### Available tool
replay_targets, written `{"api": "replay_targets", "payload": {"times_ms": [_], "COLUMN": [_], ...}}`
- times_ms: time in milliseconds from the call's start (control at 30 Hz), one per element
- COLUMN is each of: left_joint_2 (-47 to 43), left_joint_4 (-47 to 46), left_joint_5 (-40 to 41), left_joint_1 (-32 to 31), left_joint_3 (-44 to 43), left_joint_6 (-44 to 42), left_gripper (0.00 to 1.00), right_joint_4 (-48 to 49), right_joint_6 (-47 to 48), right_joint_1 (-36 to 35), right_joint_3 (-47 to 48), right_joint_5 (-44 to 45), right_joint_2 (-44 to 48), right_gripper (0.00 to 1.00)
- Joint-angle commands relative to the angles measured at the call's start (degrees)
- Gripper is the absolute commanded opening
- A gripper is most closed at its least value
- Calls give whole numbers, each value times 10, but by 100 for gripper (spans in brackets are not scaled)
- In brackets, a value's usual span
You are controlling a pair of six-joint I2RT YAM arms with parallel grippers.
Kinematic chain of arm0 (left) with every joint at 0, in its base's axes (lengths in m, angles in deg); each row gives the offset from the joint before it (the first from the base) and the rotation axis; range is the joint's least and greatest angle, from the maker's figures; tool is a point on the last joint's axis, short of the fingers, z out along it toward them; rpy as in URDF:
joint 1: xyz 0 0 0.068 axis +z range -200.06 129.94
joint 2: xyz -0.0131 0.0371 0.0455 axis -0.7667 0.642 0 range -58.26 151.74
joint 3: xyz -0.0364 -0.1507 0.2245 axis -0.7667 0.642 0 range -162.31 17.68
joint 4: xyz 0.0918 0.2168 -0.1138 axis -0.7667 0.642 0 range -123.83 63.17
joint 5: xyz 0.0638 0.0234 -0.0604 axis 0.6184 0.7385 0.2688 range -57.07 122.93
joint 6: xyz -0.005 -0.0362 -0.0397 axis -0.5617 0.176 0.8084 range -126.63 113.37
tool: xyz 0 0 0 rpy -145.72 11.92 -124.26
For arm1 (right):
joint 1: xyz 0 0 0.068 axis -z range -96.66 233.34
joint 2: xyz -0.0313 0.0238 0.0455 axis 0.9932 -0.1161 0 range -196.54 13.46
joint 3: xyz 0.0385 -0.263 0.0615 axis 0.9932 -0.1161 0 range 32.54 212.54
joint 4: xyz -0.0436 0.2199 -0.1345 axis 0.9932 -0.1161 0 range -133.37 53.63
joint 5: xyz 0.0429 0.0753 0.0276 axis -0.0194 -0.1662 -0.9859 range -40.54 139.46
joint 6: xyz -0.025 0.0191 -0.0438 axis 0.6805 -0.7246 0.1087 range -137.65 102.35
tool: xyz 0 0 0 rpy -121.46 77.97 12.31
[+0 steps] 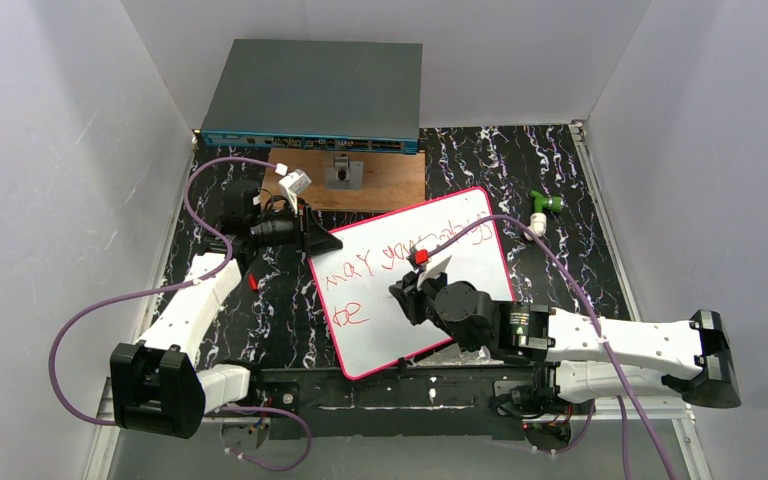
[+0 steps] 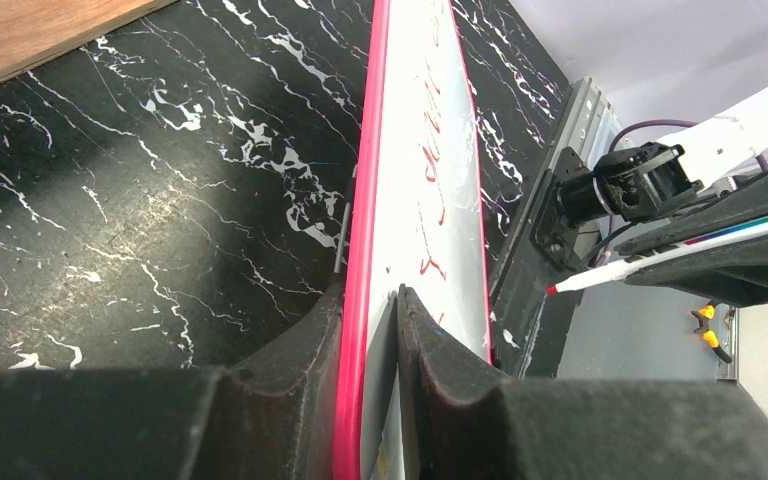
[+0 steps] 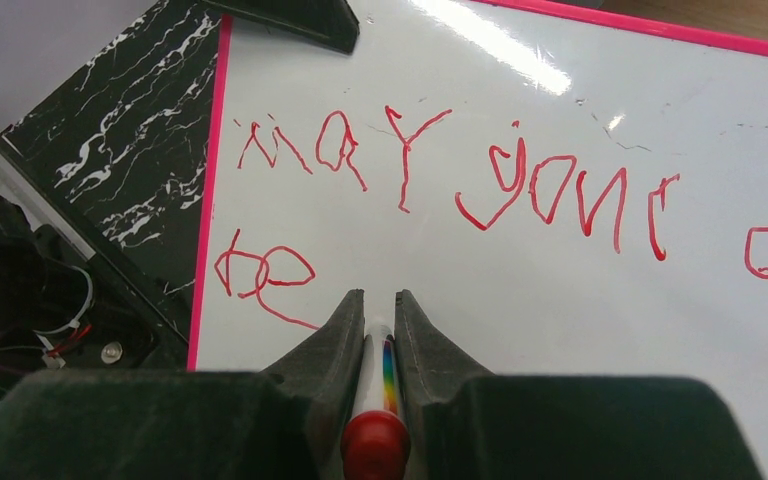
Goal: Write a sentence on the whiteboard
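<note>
The whiteboard (image 1: 400, 325) lies tilted on the black marbled table, pink-rimmed. My left gripper (image 1: 322, 240) is shut on its upper left edge, and the rim (image 2: 360, 230) runs between the fingers (image 2: 440, 350). The sentence (image 3: 440, 170) in red reads roughly "may your" plus a further word on the first line, with "be" (image 3: 260, 275) below. My right gripper (image 3: 379, 297) hovers over the board's middle (image 1: 415, 290), shut on a white marker (image 3: 374, 440) with a rainbow stripe and red end. In the left wrist view the marker's red tip (image 2: 552, 289) stands off the board surface.
A brown wooden board (image 1: 390, 180) with a small metal fixture lies behind the whiteboard, and a grey box (image 1: 315, 95) stands behind that. A green and white object (image 1: 543, 203) sits at the far right. Purple cables trail from both arms. White walls enclose the table.
</note>
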Motion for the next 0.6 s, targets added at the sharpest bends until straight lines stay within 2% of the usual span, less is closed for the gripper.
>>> {"api": "replay_targets", "payload": {"times_ms": [0, 300, 567], "left_joint_2": [1, -3, -4], "left_joint_4": [9, 8, 7], "left_joint_5": [80, 78, 77], "left_joint_1": [-3, -3, -3], "left_joint_3": [-3, -2, -2], "left_joint_6": [-70, -70, -69], "left_gripper": [0, 0, 0], "right_joint_4": [35, 41, 66], "right_joint_6": [22, -21, -24], "right_joint_1": [2, 36, 78], "right_joint_3": [21, 21, 22], "right_joint_5": [3, 15, -21], "right_joint_2": [-1, -27, -49], "right_gripper": [1, 1, 1]}}
